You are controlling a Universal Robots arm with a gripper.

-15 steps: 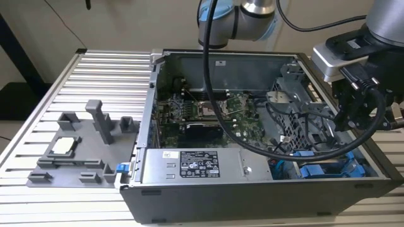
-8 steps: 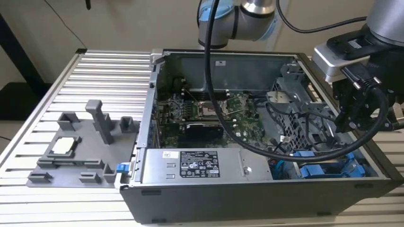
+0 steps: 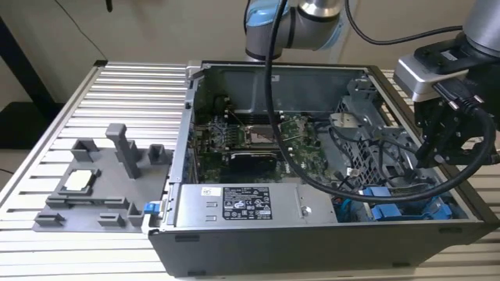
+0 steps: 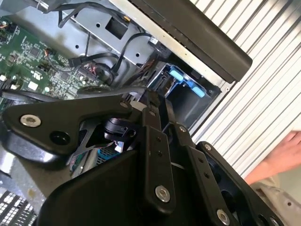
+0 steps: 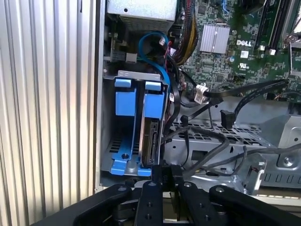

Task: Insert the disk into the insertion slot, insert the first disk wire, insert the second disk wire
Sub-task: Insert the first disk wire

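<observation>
Exterior view: set high and well back, angled down into the open computer case (image 3: 312,246) on the slatted table (image 3: 133,88). First wrist view: close, facing the drive cage (image 5: 138,74) along the edge of the disk (image 5: 150,136). Second wrist view: close, tilted. All three share the cage and motherboard (image 3: 258,137).

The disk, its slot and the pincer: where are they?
the disk (image 5: 151,141): first wrist view, on its grey side edge.
the insertion slot (image 5: 138,74): first wrist view, on its grey metal rim.
the pincer (image 5: 165,173): first wrist view, on its black front end.
</observation>
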